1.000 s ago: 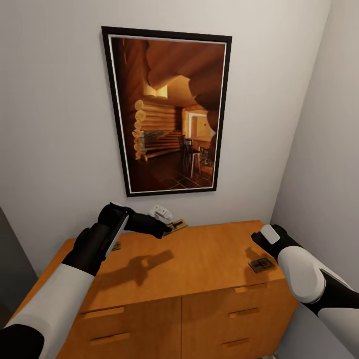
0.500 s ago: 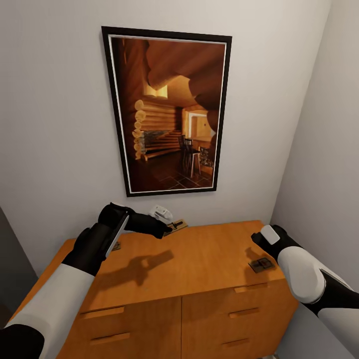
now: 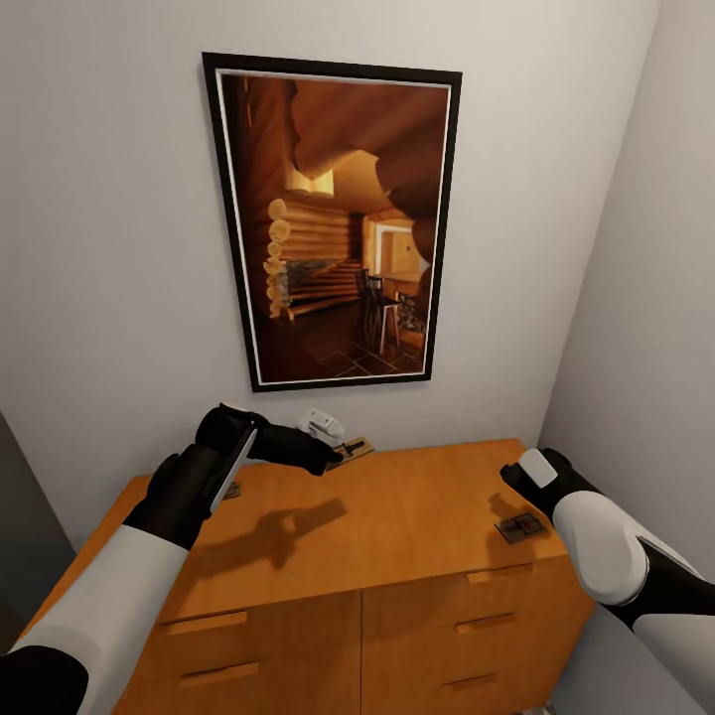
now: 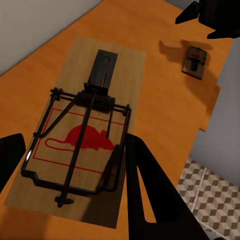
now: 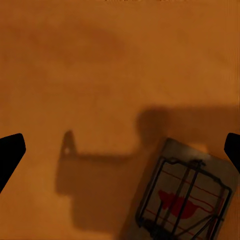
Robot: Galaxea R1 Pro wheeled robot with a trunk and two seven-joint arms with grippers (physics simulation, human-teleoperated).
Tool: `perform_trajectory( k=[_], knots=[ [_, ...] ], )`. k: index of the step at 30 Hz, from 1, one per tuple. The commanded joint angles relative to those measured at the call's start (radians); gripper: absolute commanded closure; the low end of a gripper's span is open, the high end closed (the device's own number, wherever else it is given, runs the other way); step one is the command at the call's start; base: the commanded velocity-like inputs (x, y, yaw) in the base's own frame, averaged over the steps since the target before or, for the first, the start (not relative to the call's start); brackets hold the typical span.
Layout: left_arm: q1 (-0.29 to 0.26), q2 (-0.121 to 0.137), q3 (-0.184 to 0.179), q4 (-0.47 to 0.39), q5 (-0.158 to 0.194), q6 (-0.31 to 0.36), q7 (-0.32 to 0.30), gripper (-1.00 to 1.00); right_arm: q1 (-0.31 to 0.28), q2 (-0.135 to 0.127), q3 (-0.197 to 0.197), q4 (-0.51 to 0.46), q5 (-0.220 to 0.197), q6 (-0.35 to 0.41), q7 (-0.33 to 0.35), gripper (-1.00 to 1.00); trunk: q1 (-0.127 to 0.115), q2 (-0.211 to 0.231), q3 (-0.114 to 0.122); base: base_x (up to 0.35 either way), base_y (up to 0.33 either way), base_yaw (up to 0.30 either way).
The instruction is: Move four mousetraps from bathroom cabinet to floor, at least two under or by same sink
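both grippers poised over traps on the cabinet

the left gripper (image 4: pixel 75 165) hangs spread apart over a mousetrap (image 4: pixel 85 130) at the back of the cabinet (image 3: pixel 397 516) top. the right gripper (image 5: pixel 120 150), fingers wide, hovers above another mousetrap (image 5: pixel 182 197) near the front right edge.

A home bathroom corner is showing: a framed cabin picture (image 3: pixel 333 223) hanging above an orange-brown cabinet (image 3: pixel 397 516), cube-patterned floor tiles (image 4: pixel 212 200) lying beside it.

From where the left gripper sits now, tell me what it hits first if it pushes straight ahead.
Most likely the mousetrap lying flat on the cabinet: in the wrist view it sits between the left gripper's open fingers. How much gap remains is unclear.
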Motion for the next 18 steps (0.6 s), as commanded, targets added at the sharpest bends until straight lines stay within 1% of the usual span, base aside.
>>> perform_trajectory(
  k=[1, 3, 18],
  knots=[
    [-0.001, 0.001, 0.0, -0.001, -0.011, 0.002, -0.01, 1.0, -0.001, 0.0, 0.004, -0.002, -0.01, 0.004, -0.006, -1.0, 0.0, -0.001, -0.002, 0.0, 0.0, 0.0],
    [-0.001, 0.001, 0.0, -0.001, -0.012, 0.002, -0.01, 1.0, -0.001, 0.0, 0.004, -0.002, -0.01, 0.003, -0.006, -1.0, 0.0, -0.001, -0.002, 0.0, 0.0, 0.0],
    [-0.001, 0.002, 0.0, -0.001, -0.008, 0.002, -0.011, 1.0, -0.001, 0.0, 0.005, -0.002, -0.009, 0.003, -0.006, -1.0, -0.057, 0.104, 0.045, 0.0, 0.0, 0.0]
  ],
)
